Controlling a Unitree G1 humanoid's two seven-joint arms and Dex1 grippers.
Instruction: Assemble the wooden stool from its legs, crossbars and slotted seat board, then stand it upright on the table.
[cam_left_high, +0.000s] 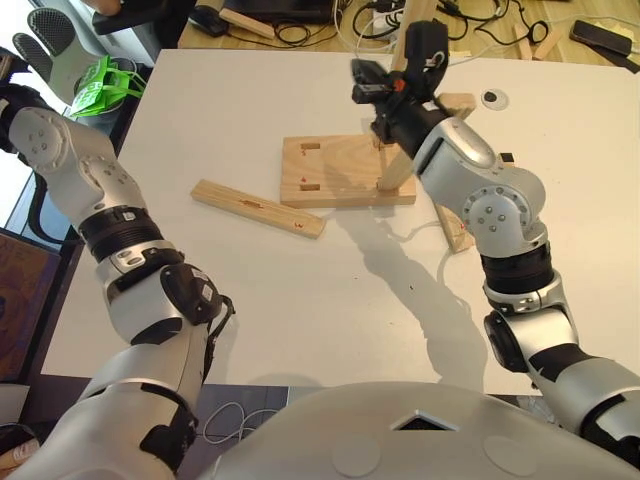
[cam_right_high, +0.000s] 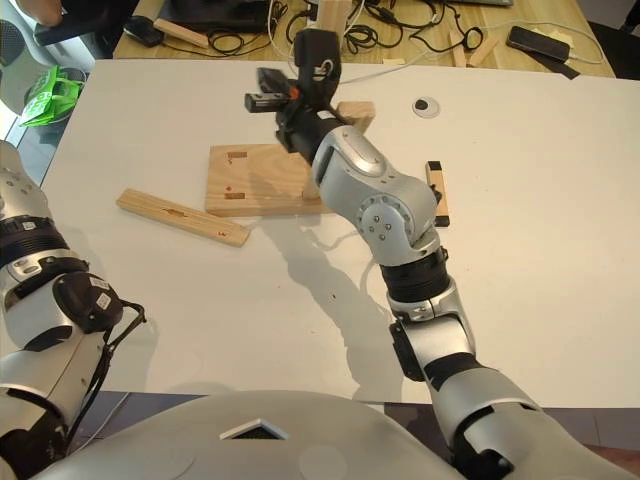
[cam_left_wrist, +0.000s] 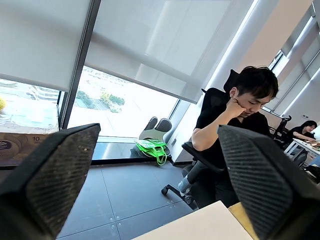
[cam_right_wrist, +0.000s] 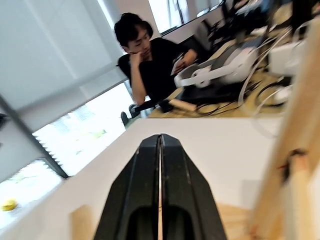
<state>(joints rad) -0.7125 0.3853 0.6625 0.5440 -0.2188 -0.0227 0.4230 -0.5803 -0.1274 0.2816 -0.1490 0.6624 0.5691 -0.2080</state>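
The seat board (cam_left_high: 345, 170) lies flat near the middle of the white table (cam_left_high: 300, 300). It has two small slots (cam_left_high: 311, 146) at its left end, and both slots have nothing in them. At the right end of the board a wooden leg (cam_left_high: 398, 172) stands up tall and leans a little. The arm hides the bottom of the leg, so I cannot tell if it sits inside a slot.

The right gripper (cam_left_high: 368, 85) is up over the far right corner of the board, just beside the tall leg. Its two fingers (cam_right_wrist: 161, 165) are pressed flat together, with nothing between them.

The left gripper (cam_left_wrist: 159, 130) is off the left side of the table, well away from the wood. Its two pads (cam_left_wrist: 60, 175) are spread wide apart and hold nothing.

A loose bar (cam_left_high: 258, 208) lies flat on the table, just left of the board, with one end close to the board's front corner. A short piece (cam_right_high: 437, 190) lies to the right of the board, partly under the right arm. The raised end of another wood piece shows behind the board's far right corner. A small round black thing (cam_right_high: 427, 105) is farther right on the table.

A green bag (cam_left_high: 100, 85) sits off the table's far left corner. What is in it cannot be seen.
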